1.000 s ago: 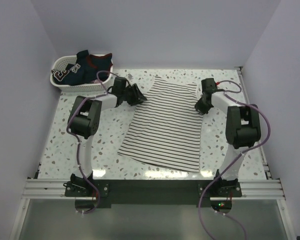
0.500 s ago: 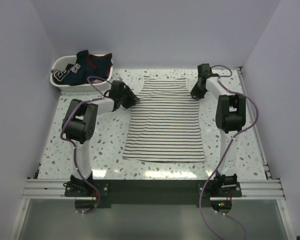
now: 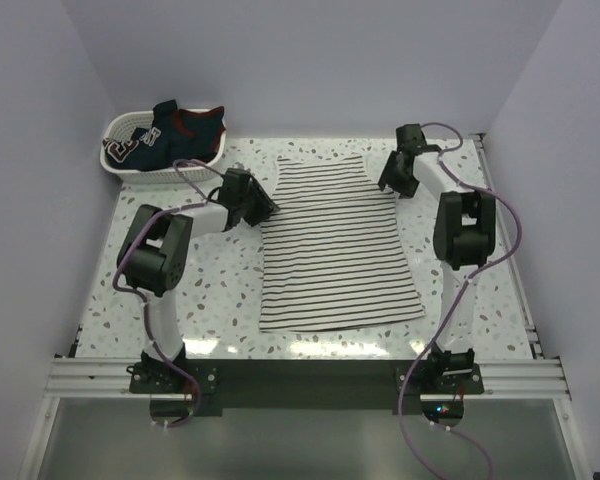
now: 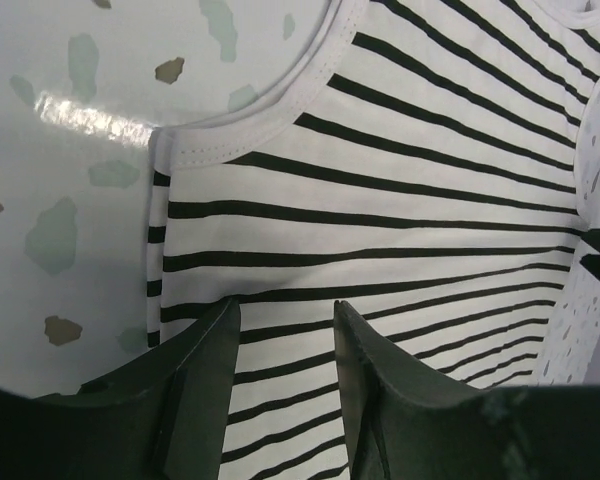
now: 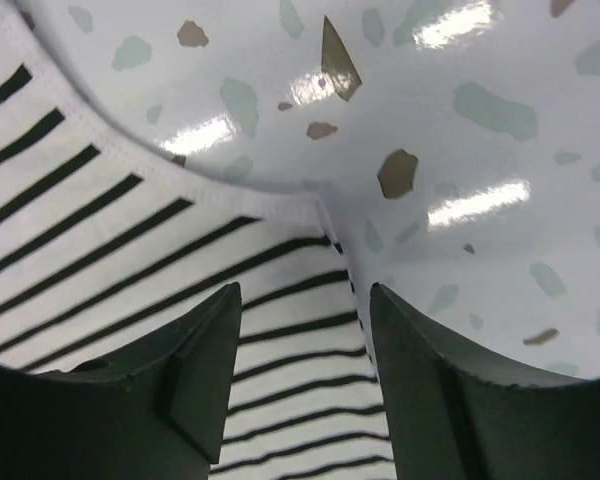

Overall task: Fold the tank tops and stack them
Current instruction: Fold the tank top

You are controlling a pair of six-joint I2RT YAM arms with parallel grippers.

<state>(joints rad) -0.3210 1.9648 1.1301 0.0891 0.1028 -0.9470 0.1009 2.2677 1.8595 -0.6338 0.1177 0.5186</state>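
Across the speckled table the white striped tank top lies spread flat, hem toward the arm bases, straps toward the far wall. Both arms bend inward over its far end, one at each shoulder. At the far left corner, well apart from the striped cloth, sits a white basket holding the dark navy tank top with red trim (a white numeral shows on it). A purple cable from the left arm loops between basket and shirt.

The left gripper hangs low over the shirt's left armhole edge, fingers moderately apart, the stripes running unbroken beneath the gap; no cloth is pinched. The right gripper stands wider, straddling the right side seam just below the armhole, where the hemmed edge lies flat on the table between its fingers, bare terrazzo beyond.
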